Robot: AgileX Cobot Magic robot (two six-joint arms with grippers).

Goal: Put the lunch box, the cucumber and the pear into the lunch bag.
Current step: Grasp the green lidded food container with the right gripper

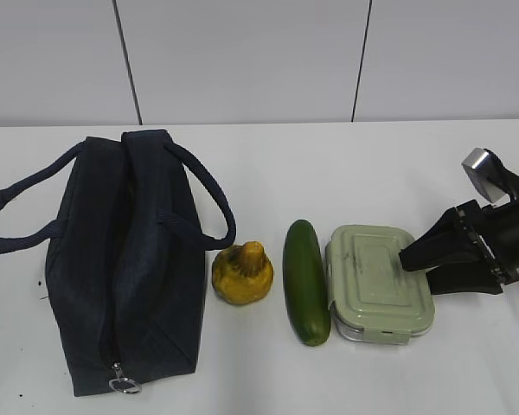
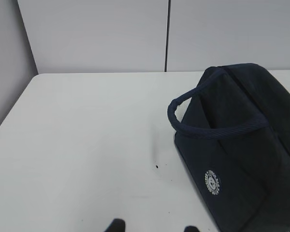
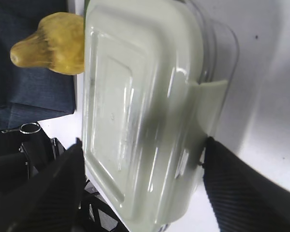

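Observation:
The lunch box [image 1: 376, 277], clear with a pale green lid, rests on the white table [image 1: 346, 164] at the right. My right gripper [image 1: 419, 270] reaches in from the right, and its black fingers [image 3: 222, 169] are on both sides of the lunch box [image 3: 135, 96], not yet shut on it. The dark green cucumber [image 1: 304, 281] lies just left of the box. Left of that sits the yellow pear [image 1: 242, 273], also in the right wrist view [image 3: 53, 46]. The navy lunch bag [image 1: 125, 259] stands at the left, its zipper open. My left gripper [image 2: 152, 227] hovers open over bare table, left of the bag [image 2: 241, 145].
The bag's strap handles [image 1: 203, 194] loop out to both sides. Its metal ring pull [image 1: 124, 381] hangs at the near end. A grey panelled wall [image 1: 242, 60] rises behind the table's far edge. Bare tabletop [image 2: 87, 145] spreads left of the bag.

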